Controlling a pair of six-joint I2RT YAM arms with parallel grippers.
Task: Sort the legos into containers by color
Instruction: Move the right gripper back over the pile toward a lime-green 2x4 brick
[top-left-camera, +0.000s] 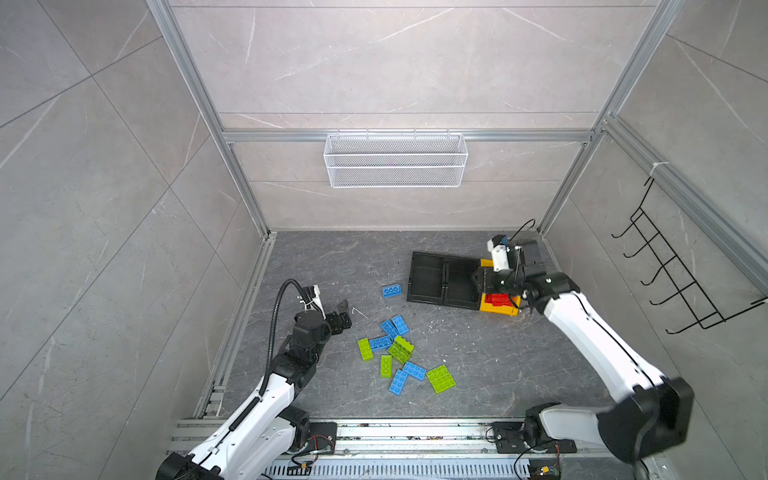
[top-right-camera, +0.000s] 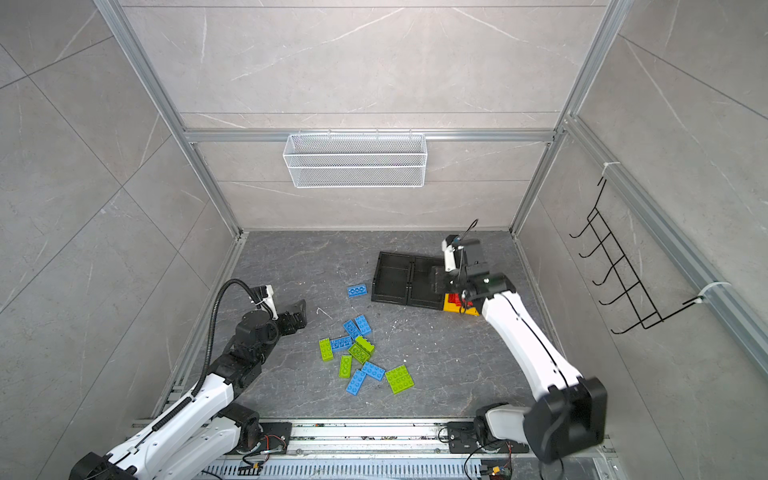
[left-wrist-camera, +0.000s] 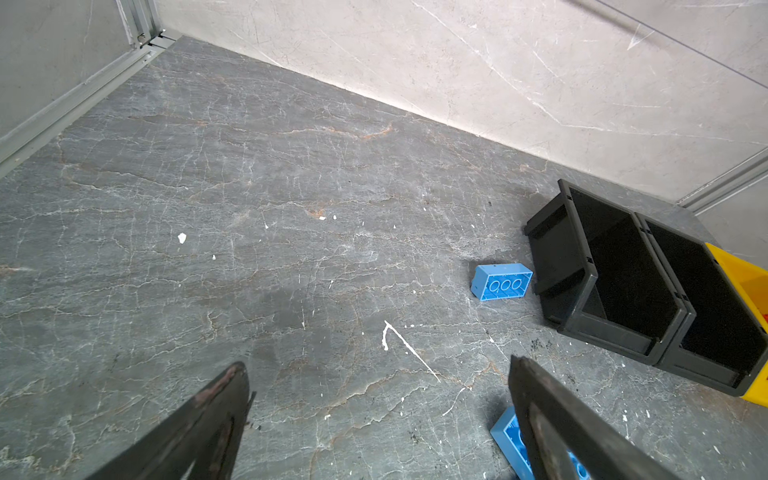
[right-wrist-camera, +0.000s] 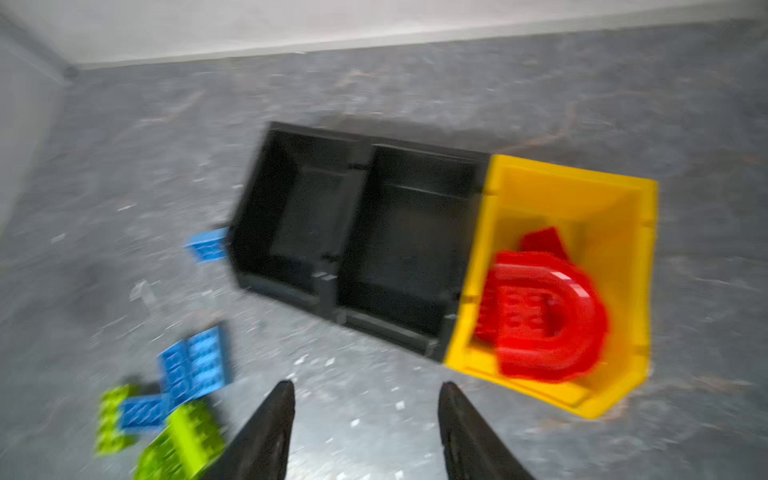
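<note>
At the left, the left tool (top-left-camera: 345, 315) hung low over the counter (top-left-camera: 478, 365), its two dark fingers spread wide and holding nothing. In its wrist view, one finger hid most of another blue brick at the frame's edge.

Right of that tool lay a lone blue brick (top-left-camera: 391, 290), with its hollow underside and three round tubes in view. It sat just beside the black bins (top-left-camera: 428, 278) without touching them.

Nearer the front lay the pile (top-left-camera: 399, 353) of several blue and lime-green studded plastic bricks. Some touched or overlapped, and one green brick rested on another. All of them lay on the counter.

High on the back wall, about mid-scene, hung a white wire-mesh basket (top-left-camera: 395, 160).

The two black bins stood side by side, open-topped and touching. Against their right side stood the yellow bin (top-left-camera: 500, 308), largely hidden beneath the right arm's wrist in both top views. The right wrist view was smeared, yet it showed red pieces (right-wrist-camera: 544, 316) in that bin, one of them arch-shaped. Finer detail could not be made out.

The right tool (right-wrist-camera: 368, 386) hung over the bins, fingers parted and empty.

On the right wall hung a black wire rack (top-left-camera: 678, 270) of hooks. The counter was dark grey veined stone, flecked with white.
</note>
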